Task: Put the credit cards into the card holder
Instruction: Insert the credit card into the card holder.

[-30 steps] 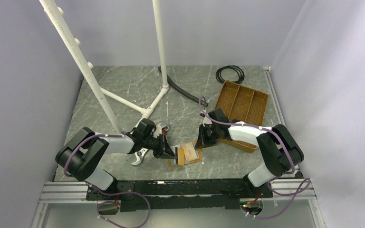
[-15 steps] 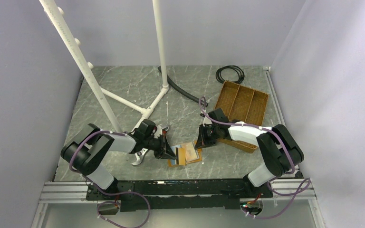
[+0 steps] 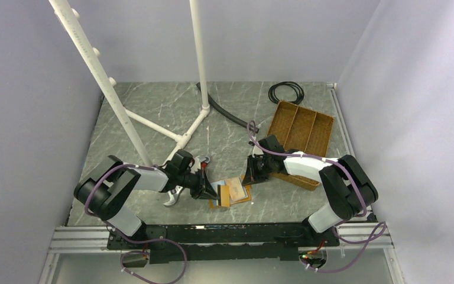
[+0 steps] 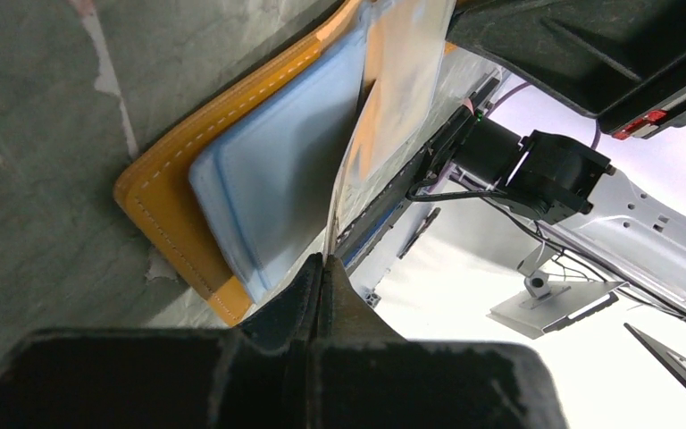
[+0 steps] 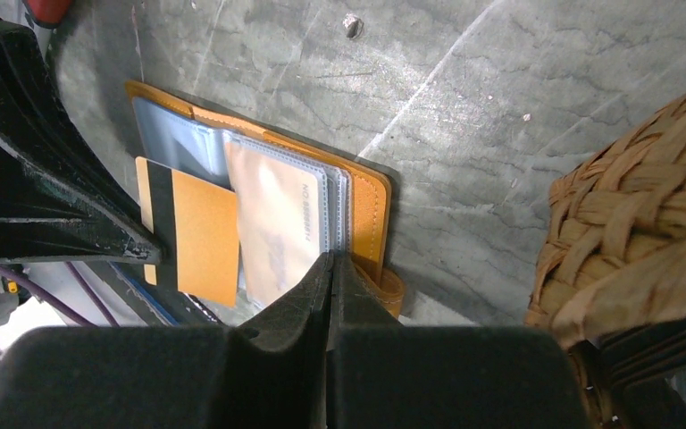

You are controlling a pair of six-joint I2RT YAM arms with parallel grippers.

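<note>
**Item 1. Card holder**. Lies open and flat at 6 o'clock on the table, near the front edge and between the two grippers. It has an orange-tan stitched cover and bluish and clear inner sleeves. Judged light, soft and apt to slide, so it wants pinning while a sleeve is loaded.

**Item 2. Credit card**. Orange face with a black stripe, held over the holder's 9 o'clock half. Judged thin, stiff, slick and light. It is best held by one short edge, leaving the leading edge free to enter a sleeve. One other card, pale and printed, can be made out in the holder's clear sleeve.

**Item 3. Left gripper**. Jaws are pinched on the card's edge.

**Item 4. Right gripper**. Jaws are pressed together with nothing between them. The tips rest on the holder's 3 o'clock half, seemingly steadying it.

**Item 5. Silver tool**. Lies beside the left arm at 7 o'clock.

**Item 6. Woven tray**. Brown and divided, at 2 o'clock.

**Item 7. Black cable coil**. Sits at 1 o'clock.

**Item 8. White pipe frame**. Stands from 10 to 12 o'clock.

**Item 9. Table**. Grey, veined, stone-look surface, apparently smooth.

**Item 10. Room.** Plain pale lilac walls on three sides.
</note>
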